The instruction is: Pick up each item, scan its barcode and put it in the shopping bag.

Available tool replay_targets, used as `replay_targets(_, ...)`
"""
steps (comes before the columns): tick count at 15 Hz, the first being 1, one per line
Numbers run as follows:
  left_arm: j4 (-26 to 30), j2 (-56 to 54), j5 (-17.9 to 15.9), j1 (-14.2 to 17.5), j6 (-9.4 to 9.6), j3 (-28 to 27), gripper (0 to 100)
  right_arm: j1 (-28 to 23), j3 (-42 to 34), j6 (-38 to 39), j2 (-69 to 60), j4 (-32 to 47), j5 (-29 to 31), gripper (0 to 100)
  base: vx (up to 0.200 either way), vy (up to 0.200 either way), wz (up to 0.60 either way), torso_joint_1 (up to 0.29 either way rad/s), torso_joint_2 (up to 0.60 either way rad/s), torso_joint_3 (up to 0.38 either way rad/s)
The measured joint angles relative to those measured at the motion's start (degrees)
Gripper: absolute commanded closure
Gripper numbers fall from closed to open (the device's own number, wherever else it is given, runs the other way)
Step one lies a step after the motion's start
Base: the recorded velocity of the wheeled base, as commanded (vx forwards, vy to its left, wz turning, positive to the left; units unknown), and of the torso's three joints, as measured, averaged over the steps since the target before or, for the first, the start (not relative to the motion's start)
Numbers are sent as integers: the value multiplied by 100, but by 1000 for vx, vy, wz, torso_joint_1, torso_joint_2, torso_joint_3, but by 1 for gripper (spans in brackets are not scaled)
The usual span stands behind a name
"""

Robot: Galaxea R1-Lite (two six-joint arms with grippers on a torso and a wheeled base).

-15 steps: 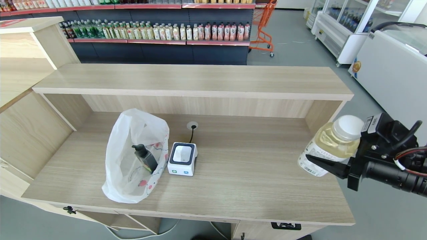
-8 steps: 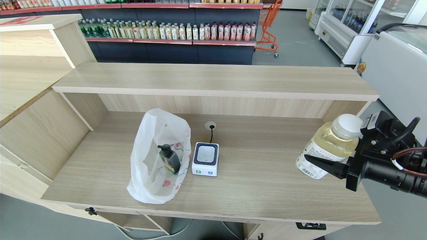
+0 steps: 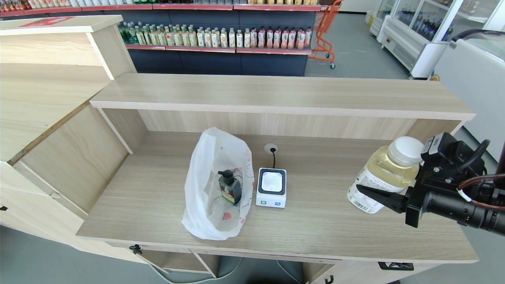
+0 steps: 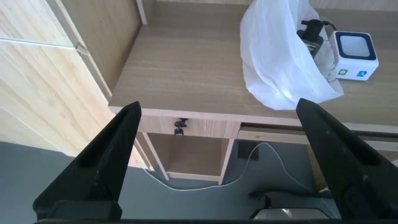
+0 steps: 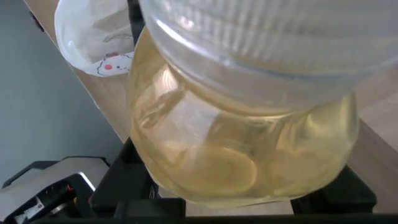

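Observation:
My right gripper is shut on a clear bottle of pale yellow drink with a white cap, held tilted above the counter's right end. Up close the bottle shows its yellow liquid under the ribbed cap. A white shopping bag stands open near the counter's middle with a dark pump bottle inside. The white barcode scanner sits just right of the bag, well left of the held bottle. My left gripper is open in front of the counter's front edge, with the bag and scanner beyond it.
The wooden counter has a raised back shelf and a taller side unit on the left. The scanner's cable runs to a grommet. Behind stand drink shelves, an orange cart and freezers.
The head camera has swung left, so the counter, bag and scanner slid rightward in the picture. The right gripper still holds the bottle, now nearer the scanner.

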State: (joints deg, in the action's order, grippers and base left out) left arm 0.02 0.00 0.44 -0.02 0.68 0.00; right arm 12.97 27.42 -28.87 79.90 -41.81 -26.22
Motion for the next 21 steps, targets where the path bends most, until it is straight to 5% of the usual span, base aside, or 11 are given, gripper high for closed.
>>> replay_targets(6, -2, 0, -4, 2, 5, 0, 0, -49, 0, 714, 177, 11, -169, 100, 200, 0, 0, 2, 3, 3)
replay_targets(11, -2, 0, -4, 2, -28, 0, 0, -18, 12, 736, 594, -433, -317, 100, 0, 0, 0, 0, 0, 0)
replay_targets(17, -2, 0, -1, -2, -33, 0, 0, 210, -176, -1487, 1674, -1894, -1412, 100, 0, 0, 0, 0, 0, 0)
replay_targets(21, -2, 0, -1, -2, -33, 0, 0, 257, -212, -2193, 2565, -3081, -1972, 100, 0, 0, 0, 0, 0, 0)
